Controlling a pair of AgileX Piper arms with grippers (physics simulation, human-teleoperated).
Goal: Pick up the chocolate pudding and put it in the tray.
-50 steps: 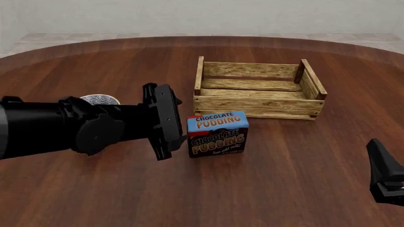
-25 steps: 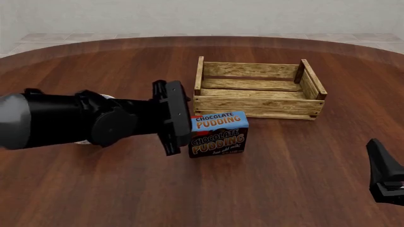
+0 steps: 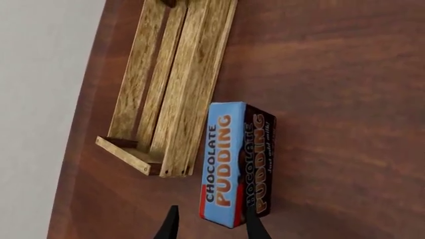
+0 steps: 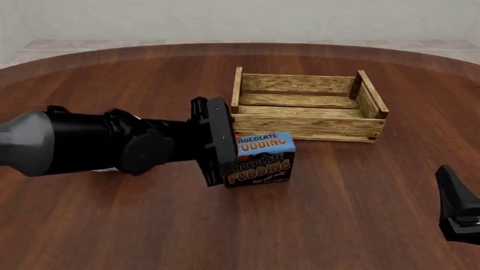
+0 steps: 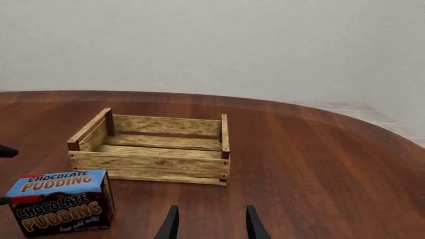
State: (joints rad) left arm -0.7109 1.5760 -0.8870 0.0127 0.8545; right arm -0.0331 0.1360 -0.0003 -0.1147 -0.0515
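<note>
The chocolate pudding [image 4: 262, 160] stands upright on the table just in front of the tray's [image 4: 307, 107] near left corner. My left gripper [image 4: 225, 147] is at the box's left end, its fingers mostly hidden behind the wrist. In the left wrist view the gripper [image 3: 211, 226] is open. The near end of the pudding [image 3: 236, 159] lies between the fingertips, and one fingertip [image 3: 252, 224] overlaps its brown face. The tray [image 3: 166, 94] lies beyond. My right gripper [image 4: 457, 208] is open and empty, far right of the box. Its wrist view shows the pudding [image 5: 59, 201] and the tray [image 5: 153, 149].
The round wooden table's far edge [image 4: 240, 46] curves behind the tray. The left arm's thick black body [image 4: 98, 146] lies across the left half of the table.
My left arm has moved to the right, bringing the gripper from beside the pudding box up to its left end. It now covers the bowl. The right arm has not moved.
</note>
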